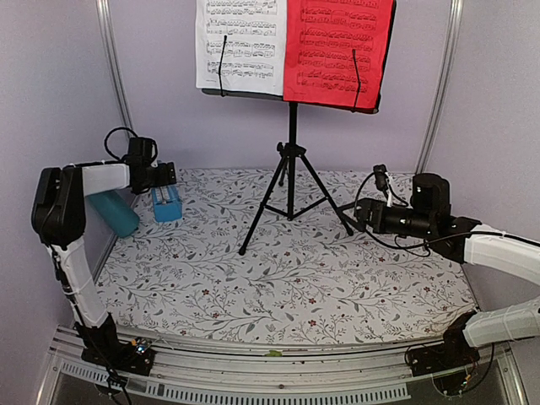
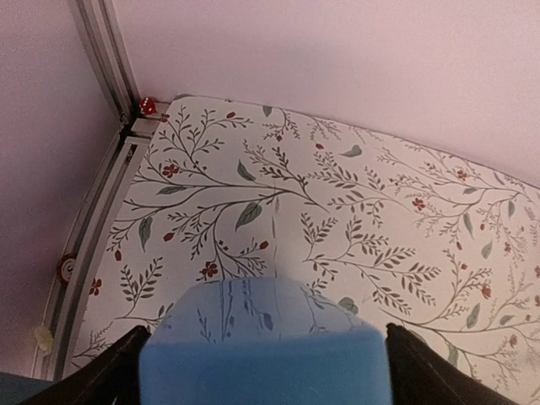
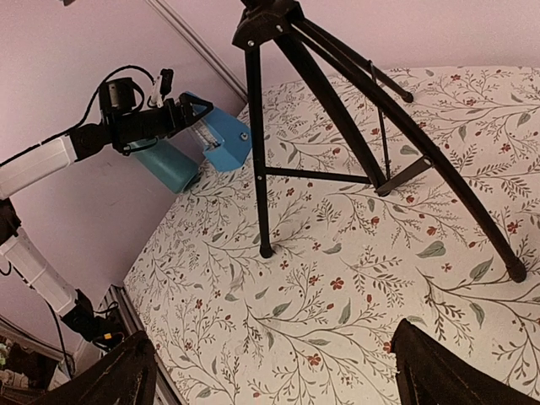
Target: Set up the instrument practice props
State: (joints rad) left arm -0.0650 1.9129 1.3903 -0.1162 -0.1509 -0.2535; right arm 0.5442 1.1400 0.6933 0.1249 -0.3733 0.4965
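The black music stand (image 1: pixel 291 169) stands at the back middle of the floral table. A white sheet of music (image 1: pixel 240 46) and a red sheet (image 1: pixel 337 51) sit side by side on its desk. The small blue metronome (image 1: pixel 167 203) rests on the table at the back left. My left gripper (image 1: pixel 169 179) is open and straddles its top. In the left wrist view the metronome (image 2: pixel 263 329) fills the span between the two fingers (image 2: pixel 110 375), which sit close against its sides. My right gripper (image 1: pixel 359 218) is open over bare cloth, right of the tripod legs (image 3: pixel 257 169).
A teal cup (image 1: pixel 116 213) lies beside the metronome against the left wall. Purple walls and aluminium posts (image 1: pixel 114 67) close in the back and sides. The tripod feet spread across the middle back of the table. A cable loops off the right arm (image 1: pixel 375 198).
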